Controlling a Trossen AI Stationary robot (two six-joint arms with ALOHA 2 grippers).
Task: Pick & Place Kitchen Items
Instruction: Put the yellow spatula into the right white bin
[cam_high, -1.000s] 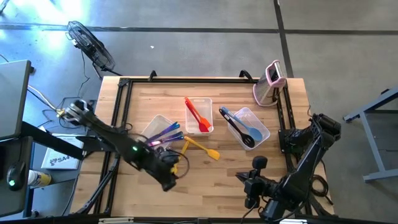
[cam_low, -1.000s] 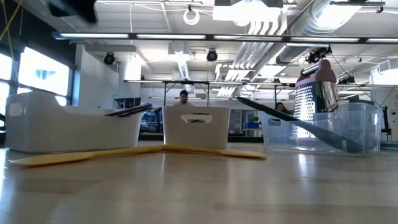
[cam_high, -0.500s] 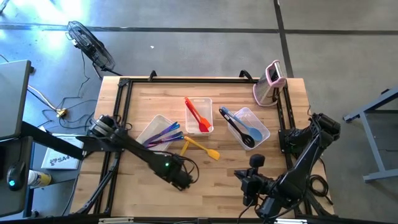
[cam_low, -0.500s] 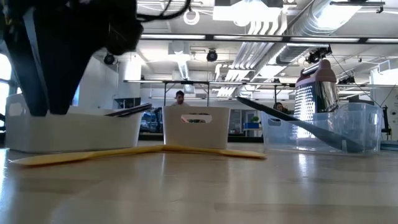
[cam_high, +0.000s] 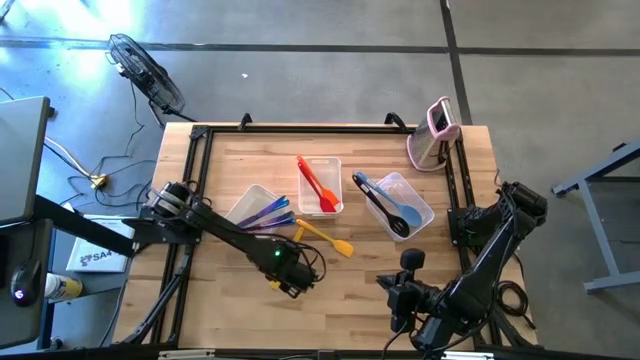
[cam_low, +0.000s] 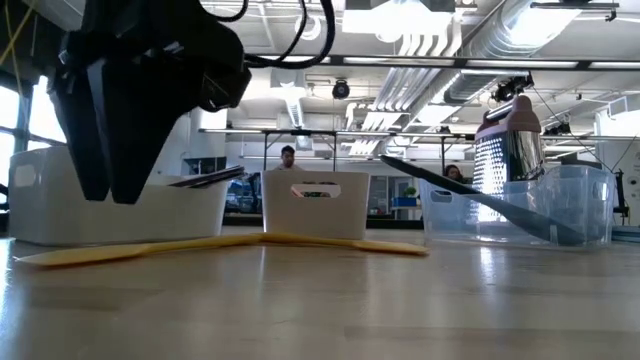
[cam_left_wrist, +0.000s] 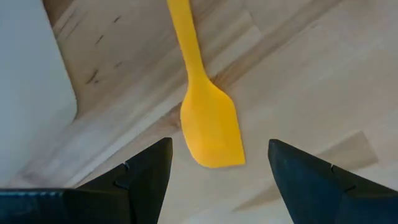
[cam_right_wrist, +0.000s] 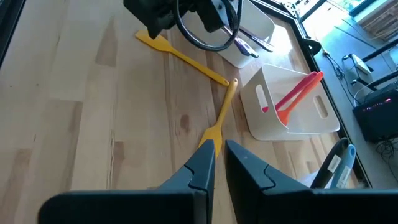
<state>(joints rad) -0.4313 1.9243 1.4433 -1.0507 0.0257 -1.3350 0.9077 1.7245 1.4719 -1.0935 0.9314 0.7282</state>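
A yellow spatula (cam_left_wrist: 210, 127) lies flat on the wooden table (cam_high: 360, 280), its blade toward the near edge. My left gripper (cam_left_wrist: 217, 146) hangs open above that blade, fingers pointing down, one on either side and clear of it; the low view shows them (cam_low: 110, 195) well above the table. A second yellow spatula (cam_high: 330, 240) lies beside it, and their handle ends meet. My right gripper (cam_right_wrist: 219, 158) waits shut at the near right (cam_high: 403, 295), holding nothing.
Three tubs stand behind the spatulas: the left one (cam_high: 250, 205) holds purple and blue utensils, the middle one (cam_high: 320, 185) red and orange ones, the right one (cam_high: 402, 205) black and light blue ones. A pink-and-white gadget (cam_high: 435, 135) stands at the far right corner.
My left gripper has come down and gone toward the table's right, turning until its fingers point straight down over the yellow spatula's blade. In the low view it has dropped into sight from above. The spatulas have stayed where they were.
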